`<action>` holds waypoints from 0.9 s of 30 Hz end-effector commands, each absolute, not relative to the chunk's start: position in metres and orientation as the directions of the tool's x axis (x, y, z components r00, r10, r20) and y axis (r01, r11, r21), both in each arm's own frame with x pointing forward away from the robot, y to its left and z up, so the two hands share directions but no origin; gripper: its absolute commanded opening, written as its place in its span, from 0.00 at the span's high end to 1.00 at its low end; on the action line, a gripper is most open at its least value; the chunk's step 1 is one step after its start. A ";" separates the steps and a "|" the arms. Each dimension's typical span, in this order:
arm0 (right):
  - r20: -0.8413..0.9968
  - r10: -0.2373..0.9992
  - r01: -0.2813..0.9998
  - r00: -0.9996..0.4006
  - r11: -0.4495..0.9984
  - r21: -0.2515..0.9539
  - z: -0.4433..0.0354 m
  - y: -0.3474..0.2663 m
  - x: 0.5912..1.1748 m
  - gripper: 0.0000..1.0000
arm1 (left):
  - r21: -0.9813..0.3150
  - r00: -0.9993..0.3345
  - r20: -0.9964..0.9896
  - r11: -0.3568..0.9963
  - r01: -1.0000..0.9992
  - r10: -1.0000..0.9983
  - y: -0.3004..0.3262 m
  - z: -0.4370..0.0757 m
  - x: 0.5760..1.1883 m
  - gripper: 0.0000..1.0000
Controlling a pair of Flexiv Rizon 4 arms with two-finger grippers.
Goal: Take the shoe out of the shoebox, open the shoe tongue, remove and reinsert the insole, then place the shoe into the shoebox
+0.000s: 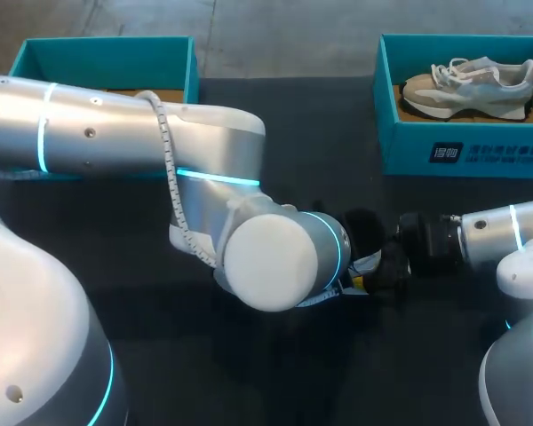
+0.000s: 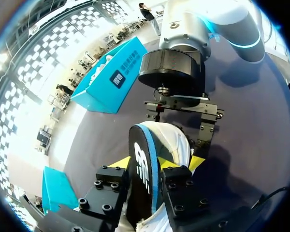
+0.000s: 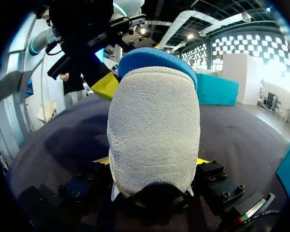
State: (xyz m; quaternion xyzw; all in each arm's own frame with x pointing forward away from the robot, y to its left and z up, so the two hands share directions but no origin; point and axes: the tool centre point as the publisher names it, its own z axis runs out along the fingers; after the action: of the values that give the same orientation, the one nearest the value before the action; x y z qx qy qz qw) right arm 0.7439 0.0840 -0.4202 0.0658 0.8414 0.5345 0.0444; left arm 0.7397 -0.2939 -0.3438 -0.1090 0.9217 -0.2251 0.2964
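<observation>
A grey suede and white shoe (image 3: 152, 125) sits heel-first between the fingers of my right gripper (image 3: 152, 160), which is shut on its sides just above the dark table. A blue-edged black insole (image 2: 142, 169) stands up out of the shoe (image 2: 176, 140). My left gripper (image 2: 157, 162) comes from the opposite side and is shut on the insole, one yellow tip on each face. In the right wrist view the insole's blue edge (image 3: 154, 58) shows above the heel. The left arm hides most of this meeting point (image 1: 373, 266) in the head view.
A teal shoebox (image 1: 462, 151) at the back right holds another grey-white shoe (image 1: 466, 87). A second teal shoebox (image 1: 107, 58) stands at the back left, partly behind my left arm. Dark table cloth lies around both grippers.
</observation>
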 end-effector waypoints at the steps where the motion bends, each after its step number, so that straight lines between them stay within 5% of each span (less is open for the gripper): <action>1: -0.005 0.159 0.063 -0.987 0.424 0.903 -0.419 0.084 0.743 1.00 | -0.480 -0.799 -0.498 0.875 -0.068 -0.336 -0.293 -0.343 0.738 0.70; 5: -0.005 0.159 0.063 -0.987 0.424 0.903 -0.419 0.084 0.743 1.00 | -0.480 -0.798 -0.500 0.875 -0.068 -0.336 -0.293 -0.343 0.736 0.78; 9: -0.005 0.159 0.063 -0.987 0.424 0.903 -0.419 0.084 0.743 1.00 | -0.477 -0.797 -0.502 0.876 -0.068 -0.336 -0.293 -0.343 0.735 1.00; 27: -0.005 0.159 0.063 -0.987 0.424 0.903 -0.419 0.084 0.743 1.00 | -0.555 -0.812 -0.486 0.832 0.000 -0.324 -0.304 -0.308 0.715 1.00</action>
State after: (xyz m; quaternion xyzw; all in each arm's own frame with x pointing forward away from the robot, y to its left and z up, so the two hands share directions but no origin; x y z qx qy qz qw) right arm 0.7438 0.0837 -0.4204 0.0658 0.8415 0.5344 0.0444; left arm 0.7172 -0.3121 -0.3173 -0.0902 0.9118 -0.2717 0.2944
